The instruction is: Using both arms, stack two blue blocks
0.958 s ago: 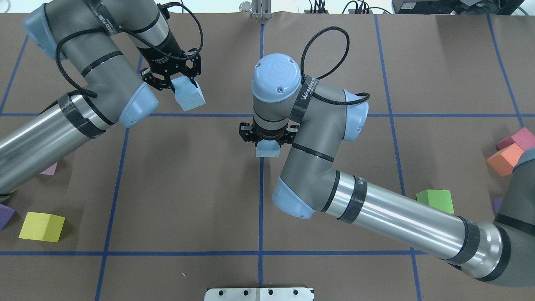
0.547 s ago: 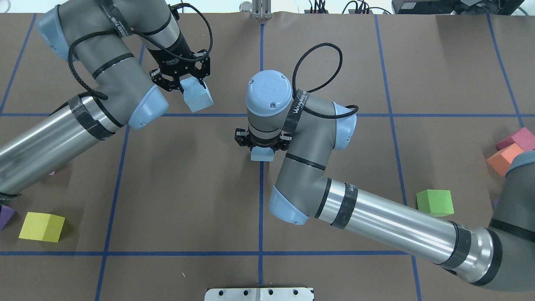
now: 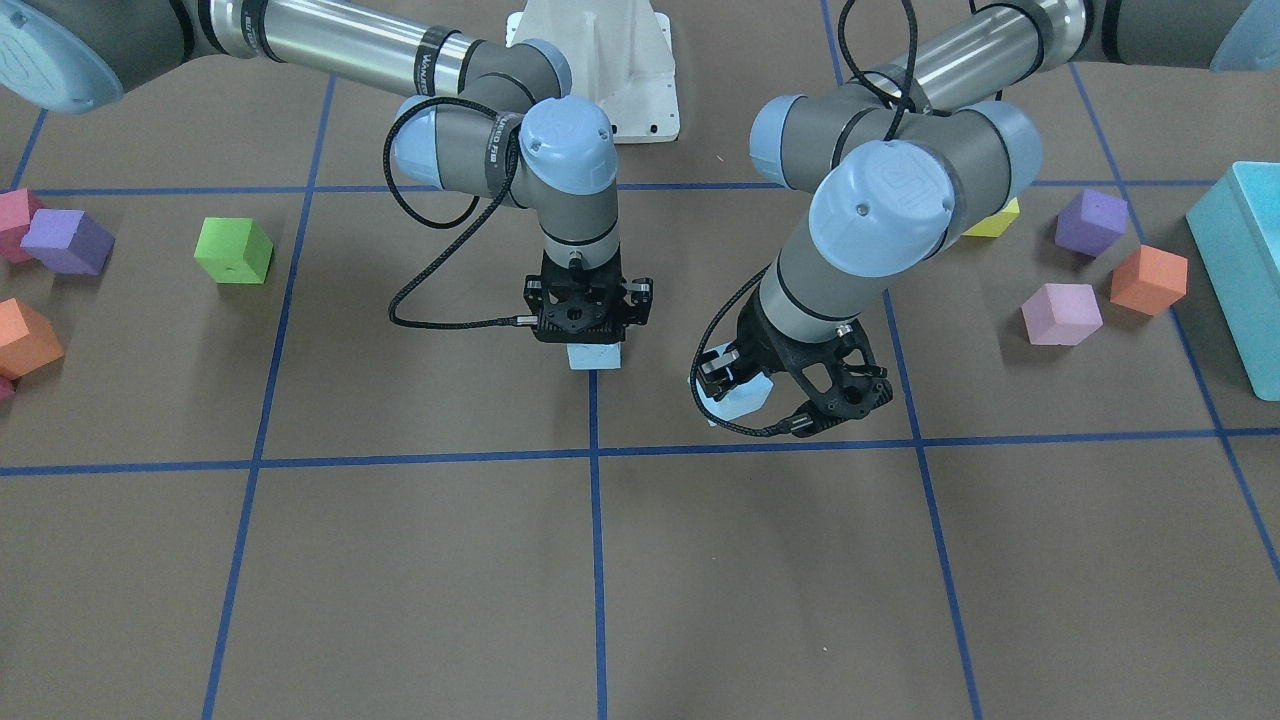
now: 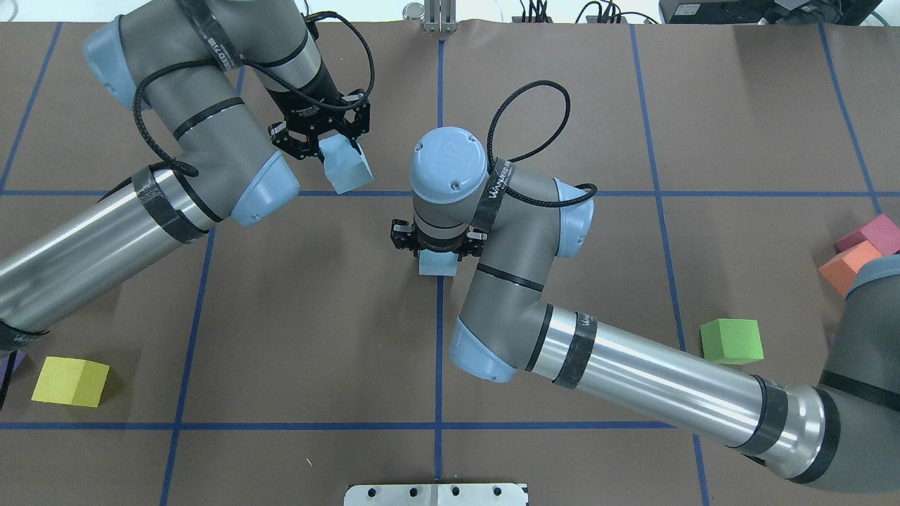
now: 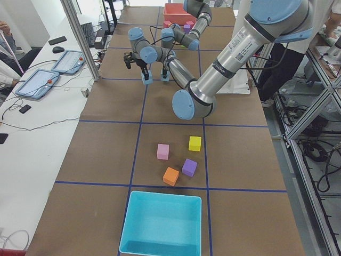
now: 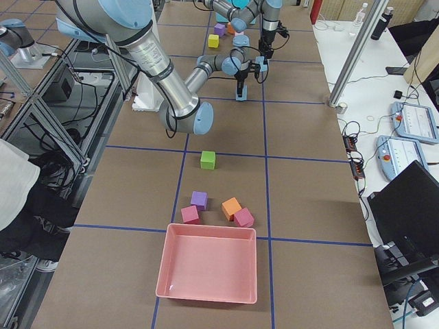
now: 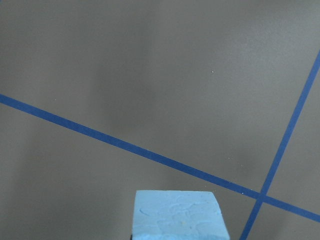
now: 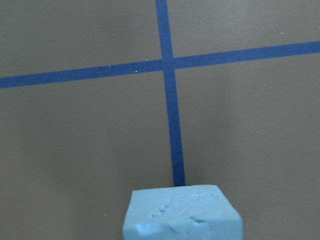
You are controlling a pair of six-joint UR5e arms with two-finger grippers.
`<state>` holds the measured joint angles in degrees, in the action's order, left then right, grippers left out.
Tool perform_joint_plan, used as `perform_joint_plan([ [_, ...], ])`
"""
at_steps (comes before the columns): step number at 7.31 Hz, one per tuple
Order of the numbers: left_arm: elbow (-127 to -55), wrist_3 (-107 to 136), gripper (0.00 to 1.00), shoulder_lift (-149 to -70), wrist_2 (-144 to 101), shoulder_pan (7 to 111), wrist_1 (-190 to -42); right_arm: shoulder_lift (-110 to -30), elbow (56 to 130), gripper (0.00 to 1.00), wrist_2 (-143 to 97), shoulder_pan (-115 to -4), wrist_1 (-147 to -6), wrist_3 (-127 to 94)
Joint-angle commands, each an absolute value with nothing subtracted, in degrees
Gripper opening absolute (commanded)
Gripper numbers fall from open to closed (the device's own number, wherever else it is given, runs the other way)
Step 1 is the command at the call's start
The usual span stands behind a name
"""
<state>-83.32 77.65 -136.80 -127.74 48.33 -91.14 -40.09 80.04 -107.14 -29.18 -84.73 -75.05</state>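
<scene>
Your left fingers point(image 4: 292, 140) have swung rightward toward the centre line point(image 4: 439, 365), clamping one pale blue cube point(image 4: 348, 169) tilted above the table point(image 4: 316, 316). Your right fingers point(image 4: 401, 235) are opening to let go of the second cube point(image 4: 437, 265), rough-skinned foam, low over that line.

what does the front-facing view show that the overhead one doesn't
Only the front-facing view shows the turquoise box and the pink cube near it. Only the overhead view shows the cables past the table's far edge. Both show the left gripper shut on one blue block, the right gripper opening around the other blue block at the centre line, and the green cube.
</scene>
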Motion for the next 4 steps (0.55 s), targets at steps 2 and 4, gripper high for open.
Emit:
perform_joint_plan([
  [2, -83.3, 77.6, 0.45, -137.3, -127.7, 47.7, -91.3, -40.6, 81.3, 1.00, -107.6, -30.0, -82.1, -74.5],
  [4, -83.3, 77.0, 0.44, -137.9, -126.8, 46.2, -91.8, -49.9, 91.8, 1.00, -112.4, -35.2, -82.5, -66.3],
])
